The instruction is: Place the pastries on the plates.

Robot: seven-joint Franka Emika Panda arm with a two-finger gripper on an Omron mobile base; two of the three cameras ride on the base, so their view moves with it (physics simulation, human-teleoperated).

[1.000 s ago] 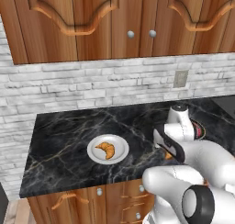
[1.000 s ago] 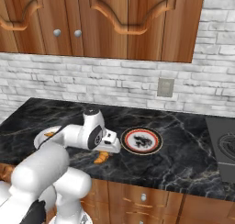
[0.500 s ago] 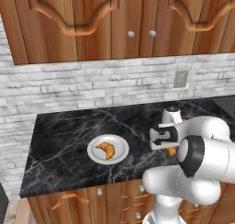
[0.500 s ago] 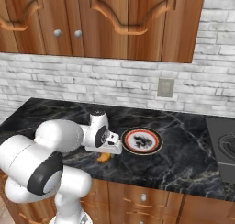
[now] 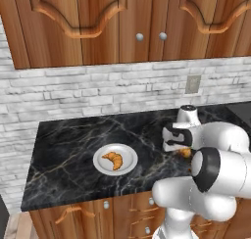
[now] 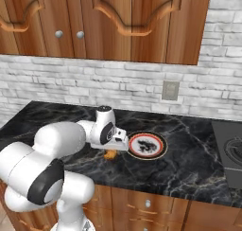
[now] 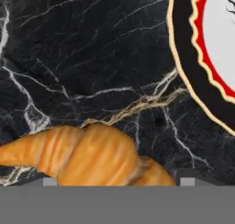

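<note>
In the left base view a plain white plate (image 5: 115, 159) sat on the black marble counter (image 5: 73, 145); one croissant (image 5: 113, 160) lay on it, near its middle; to the right the arm bent low over the counter, and the gripper (image 5: 182, 151) pointed down with a second croissant (image 5: 185, 153) showing as an orange patch just under the hand; the fingers were hidden by the arm, so I could not tell there how the jaws stood.

In the right base view the patterned plate (image 6: 147, 145), white with a red and dark ring, lay on the counter (image 6: 189, 154); the gripper (image 6: 112, 151) hung just to its left; the second croissant (image 6: 110, 154) sat beneath the hand, beside the plate's rim and not on it.

In the hand view the second croissant (image 7: 87, 156) lay across the bottom of the frame, above the marble; the patterned plate's rim (image 7: 197, 81) curved through the upper right, apart from the pastry; the fingertips were barely visible behind the croissant, so whether the jaws pinched it I could not tell.
</note>
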